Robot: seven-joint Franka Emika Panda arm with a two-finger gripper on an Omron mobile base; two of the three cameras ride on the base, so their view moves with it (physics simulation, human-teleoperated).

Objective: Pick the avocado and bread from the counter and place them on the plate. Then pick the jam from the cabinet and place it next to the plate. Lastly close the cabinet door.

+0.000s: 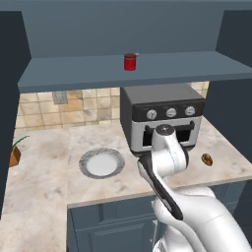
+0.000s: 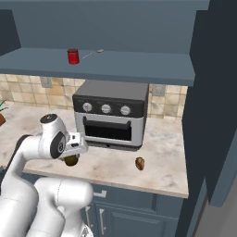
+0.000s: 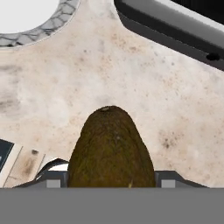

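Observation:
My gripper (image 3: 111, 178) is shut on the avocado (image 3: 111, 146), a dark brown-green fruit held between the two fingers. In the right base view the avocado (image 2: 71, 160) hangs under the gripper (image 2: 71, 157) over the counter, in front of the toaster oven's left side. The plate (image 1: 86, 158), white with a grey patterned rim, lies on the counter to the left; its rim (image 3: 48, 29) shows at the hand view's upper left. The bread (image 1: 207, 159) (image 2: 140, 163), a small brown piece, lies on the counter to the right. The red jam jar (image 1: 130, 62) (image 2: 73, 56) stands on the open cabinet shelf.
A silver toaster oven (image 1: 165, 115) (image 2: 111, 111) stands at the back of the counter, its lower front edge (image 3: 175, 30) close to the hand. A dark cabinet door (image 2: 213, 115) hangs open at the right. A small plant (image 1: 15, 155) sits at the far left.

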